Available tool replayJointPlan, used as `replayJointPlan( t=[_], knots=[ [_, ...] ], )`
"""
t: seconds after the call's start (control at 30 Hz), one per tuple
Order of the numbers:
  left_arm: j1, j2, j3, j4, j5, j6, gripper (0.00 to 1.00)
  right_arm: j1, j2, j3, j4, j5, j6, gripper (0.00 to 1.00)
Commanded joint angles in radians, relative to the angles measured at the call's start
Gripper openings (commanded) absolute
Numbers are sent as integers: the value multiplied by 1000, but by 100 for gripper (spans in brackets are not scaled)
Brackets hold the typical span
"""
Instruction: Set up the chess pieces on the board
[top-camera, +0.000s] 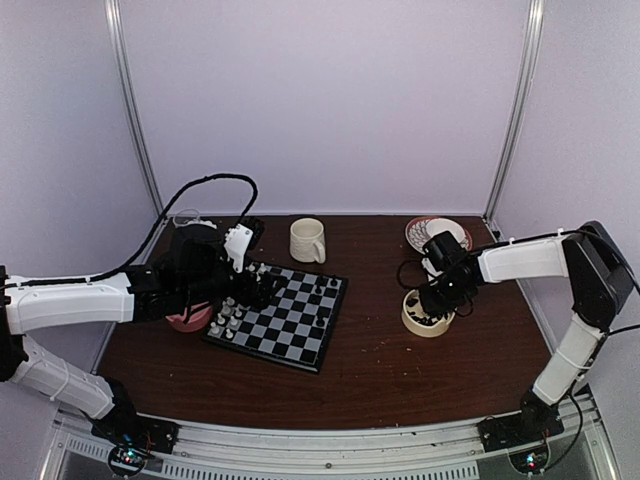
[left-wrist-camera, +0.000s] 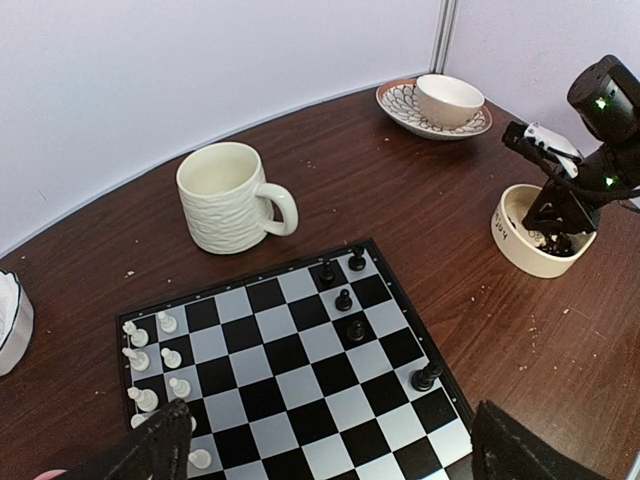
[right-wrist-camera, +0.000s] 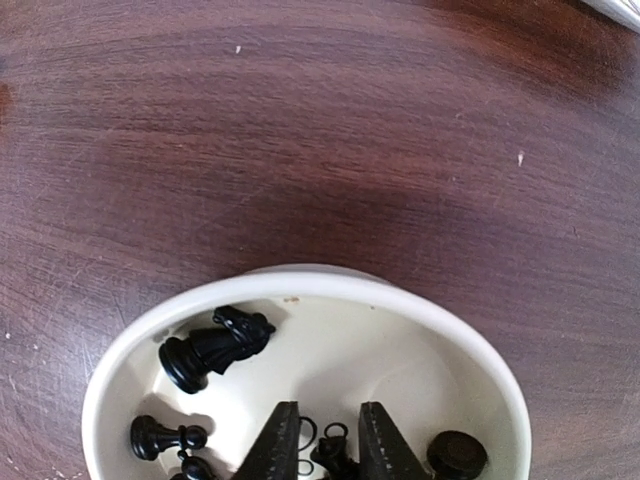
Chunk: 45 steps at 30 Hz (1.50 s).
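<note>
R gripper (right-wrist-camera: 328, 415) jaws narrow, down in cream bowl (right-wrist-camera: 300, 275). Black piece (right-wrist-camera: 335, 458) sits in the gap but is cut off by frame, so can't tell if gripped. Knight (right-wrist-camera: 215, 348) lies loose near rim. L gripper (left-wrist-camera: 330, 410) spread wide over board (left-wrist-camera: 290, 370). White pieces (left-wrist-camera: 150, 355) crowd one edge, mid squares open.

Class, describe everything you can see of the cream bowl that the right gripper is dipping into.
The cream bowl is round, low and glossy, ceramic by its look, with a thick rim and dark lettering on its outer wall. It stands upright on the brown wooden table, right of the chessboard. Inside lie several black chess pieces, toppled. The right gripper reaches in, fingers narrowly apart about one piece; whether it grips cannot be told.
</note>
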Motion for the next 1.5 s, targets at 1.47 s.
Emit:
replayJointPlan(
  t=[1.47],
  knots=[
    [-16, -31, 24, 8, -3, 9, 97, 11, -2, 23, 128, -150, 92, 29]
  ],
)
